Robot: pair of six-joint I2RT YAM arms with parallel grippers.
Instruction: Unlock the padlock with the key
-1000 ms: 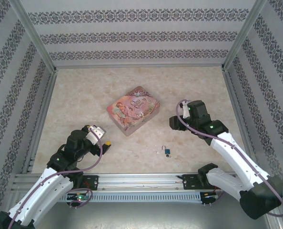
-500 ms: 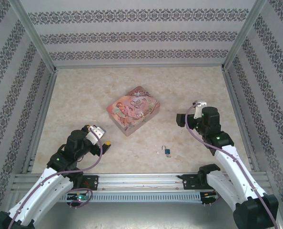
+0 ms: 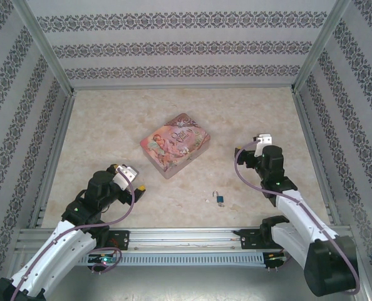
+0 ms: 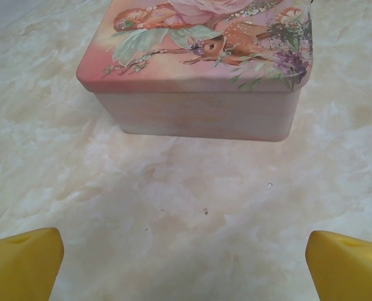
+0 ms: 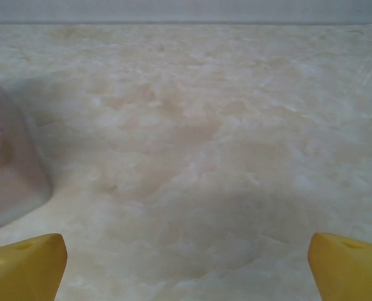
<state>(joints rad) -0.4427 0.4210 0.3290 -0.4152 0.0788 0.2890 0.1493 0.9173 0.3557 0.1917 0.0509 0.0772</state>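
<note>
Down-table from the right gripper (image 3: 240, 163), padlock (image 3: 220, 199), well apart.

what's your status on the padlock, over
Left end effector open, empty; right end effector open, empty. Tiny blue-bodied padlock and tiny silvery metal key lie side by side, untouched. Pink illustrated tin box sits beyond them, not blocking.

Matt marble-look table (image 3: 111, 138), printed tin (image 3: 175, 144).
</note>
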